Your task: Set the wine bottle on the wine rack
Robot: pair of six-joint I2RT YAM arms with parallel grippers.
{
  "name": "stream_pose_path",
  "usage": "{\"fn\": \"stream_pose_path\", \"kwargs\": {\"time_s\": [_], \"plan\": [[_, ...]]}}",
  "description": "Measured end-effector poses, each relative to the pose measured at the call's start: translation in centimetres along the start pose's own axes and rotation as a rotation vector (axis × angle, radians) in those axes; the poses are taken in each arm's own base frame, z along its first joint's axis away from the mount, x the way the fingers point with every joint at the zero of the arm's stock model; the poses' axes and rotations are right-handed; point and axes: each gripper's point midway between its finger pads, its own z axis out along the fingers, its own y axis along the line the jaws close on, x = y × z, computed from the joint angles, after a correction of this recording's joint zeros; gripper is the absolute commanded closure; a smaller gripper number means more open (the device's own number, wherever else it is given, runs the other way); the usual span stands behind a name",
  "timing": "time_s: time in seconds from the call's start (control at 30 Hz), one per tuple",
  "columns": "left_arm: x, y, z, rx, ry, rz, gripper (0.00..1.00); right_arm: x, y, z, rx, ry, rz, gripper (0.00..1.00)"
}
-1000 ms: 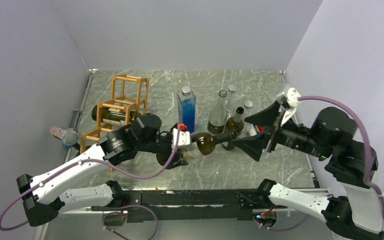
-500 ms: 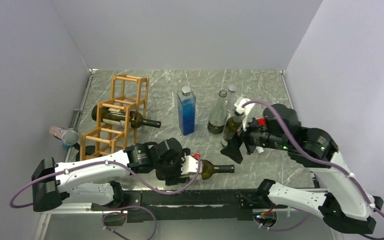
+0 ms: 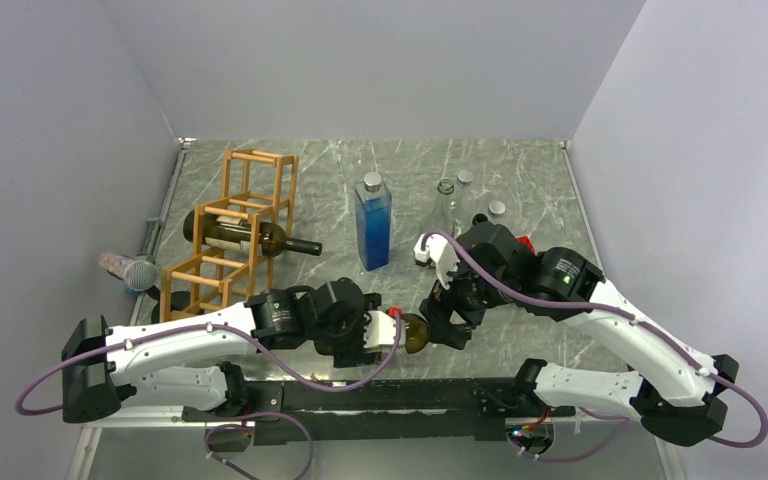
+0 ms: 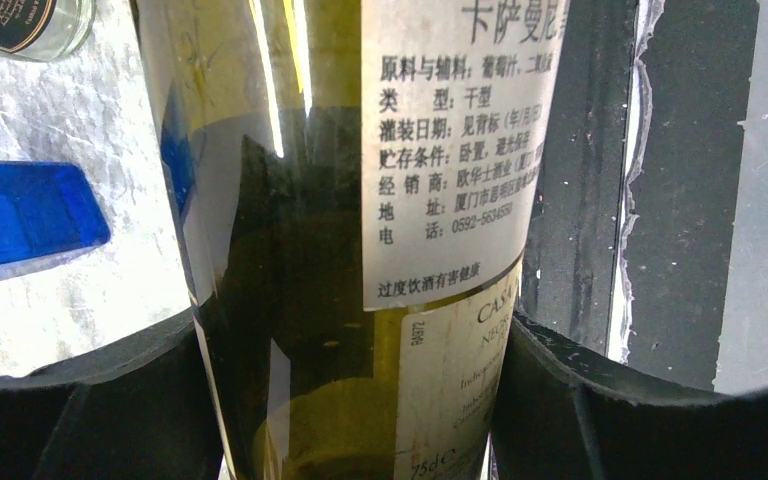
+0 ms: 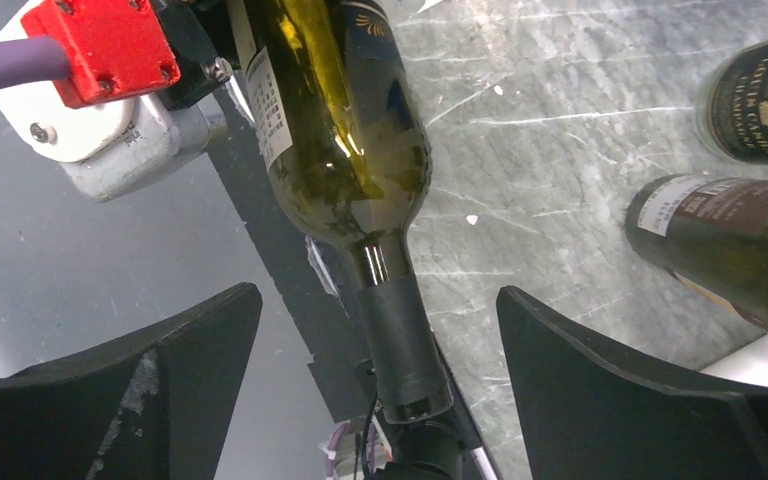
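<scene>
Between the spread fingers of our right gripper [image 5: 377, 300] we now find the wine bottle [image 5: 345, 130] neck, previously outside them; our left gripper [image 4: 345, 340] clamps its body.

Left arm [image 3: 180, 335] lies low across the bottom left of the top view, reaching right. Left gripper [image 3: 392, 330] is clamped on the wine bottle [image 3: 417, 333], fingers [image 4: 600, 420] pressed to both sides. Right arm [image 3: 640, 325] bends in from the lower right, wrist tipped down-left. Right gripper [image 5: 380, 340] is spread wide, its fingers [image 5: 140, 400] flanking the bottle neck without touching.
</scene>
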Motion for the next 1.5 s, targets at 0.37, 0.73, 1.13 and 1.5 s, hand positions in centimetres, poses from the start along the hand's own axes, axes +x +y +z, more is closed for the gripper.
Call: {"fn": "stream_pose_path", "kwargs": {"time_s": [0.37,0.73,1.13,1.5], "plan": [[-0.1,0.1,-0.2,-0.006,-0.006,0.001,0.99,0.8,0.9,2.0,-0.081,0.074,-0.007,0.07],[-1.3,0.3,-2.7,-0.037,-0.085,0.017,0.99,2.3,0.7,4.4,-0.105,0.178,0.016,0.33],[0.0,0.4,-3.2,-0.05,-0.033,0.052,0.99,2.4,2.5,5.0,-0.214,0.203,-0.006,1.0],[0.1,0.7,-3.5,-0.073,-0.031,0.06,0.29,2.0,2.4,5.0,-0.192,0.188,-0.003,1.0]]}}
